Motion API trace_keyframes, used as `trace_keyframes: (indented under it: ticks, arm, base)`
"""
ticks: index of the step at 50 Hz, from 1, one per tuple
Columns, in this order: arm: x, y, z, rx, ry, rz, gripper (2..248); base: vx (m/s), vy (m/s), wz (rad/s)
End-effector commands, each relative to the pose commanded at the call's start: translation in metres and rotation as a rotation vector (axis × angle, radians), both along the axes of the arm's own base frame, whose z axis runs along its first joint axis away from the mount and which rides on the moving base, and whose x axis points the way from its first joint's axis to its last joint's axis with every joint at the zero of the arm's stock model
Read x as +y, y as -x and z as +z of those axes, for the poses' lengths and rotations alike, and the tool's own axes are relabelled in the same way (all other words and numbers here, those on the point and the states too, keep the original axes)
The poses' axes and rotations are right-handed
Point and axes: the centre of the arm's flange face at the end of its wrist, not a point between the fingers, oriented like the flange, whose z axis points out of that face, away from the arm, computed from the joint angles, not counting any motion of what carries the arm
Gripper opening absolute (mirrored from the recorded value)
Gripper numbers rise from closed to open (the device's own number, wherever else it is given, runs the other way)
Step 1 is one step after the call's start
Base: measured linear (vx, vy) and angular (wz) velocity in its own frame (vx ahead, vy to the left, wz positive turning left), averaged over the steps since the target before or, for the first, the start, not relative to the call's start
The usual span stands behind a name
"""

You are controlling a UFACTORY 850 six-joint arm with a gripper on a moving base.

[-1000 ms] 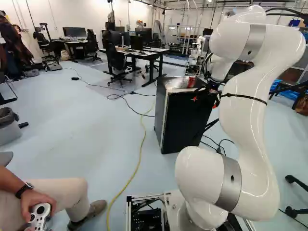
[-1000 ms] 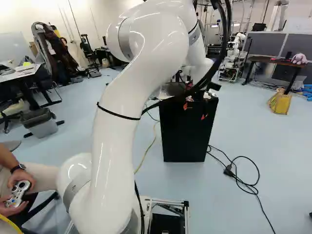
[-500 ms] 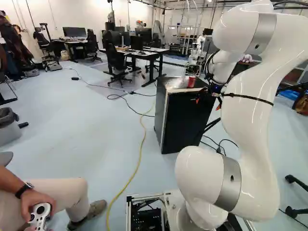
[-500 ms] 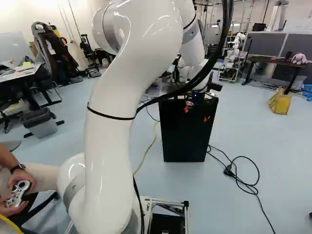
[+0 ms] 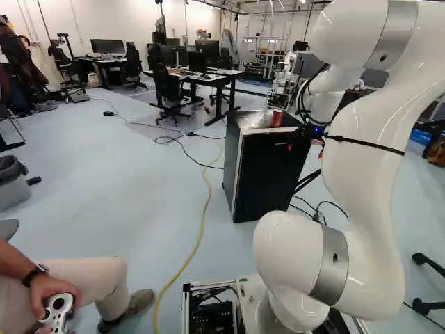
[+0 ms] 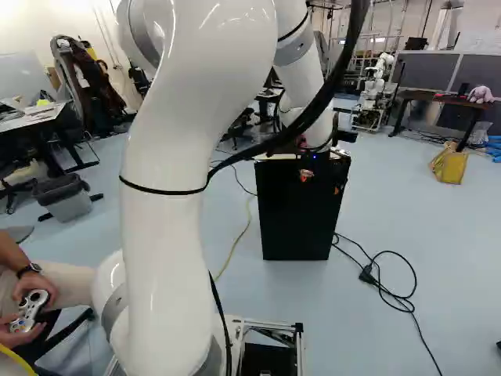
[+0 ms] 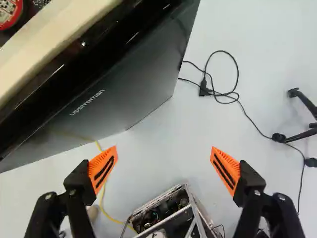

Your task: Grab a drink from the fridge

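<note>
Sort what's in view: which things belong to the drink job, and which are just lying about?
Job:
black fridge
red can on its top, possibly the drink
open gripper

Lying about:
yellow cable
black cable
yellow bag

The arm is gleaming with a smooth, glossy white shell, its grey bands looking like satin metal. The fridge is presenting a smooth, softly reflecting door. The orange pads are appearing matt and ribbed; the base frame is glinting like bare metal.
</note>
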Motion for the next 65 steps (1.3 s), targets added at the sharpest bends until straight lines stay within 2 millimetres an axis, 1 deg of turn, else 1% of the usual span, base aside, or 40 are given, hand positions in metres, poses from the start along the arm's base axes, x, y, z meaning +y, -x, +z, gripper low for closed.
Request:
trace_keyframes:
  ticks: [31, 65]
  arm:
    - [0.036, 0.026, 0.013, -0.153, 0.166, 0.125, 247]
    - [0.082, 0.055, 0.034, -0.420, 0.300, 0.183, 247]
  base:
    - [0.000, 0.000, 0.000]
    - [0.000, 0.000, 0.000]
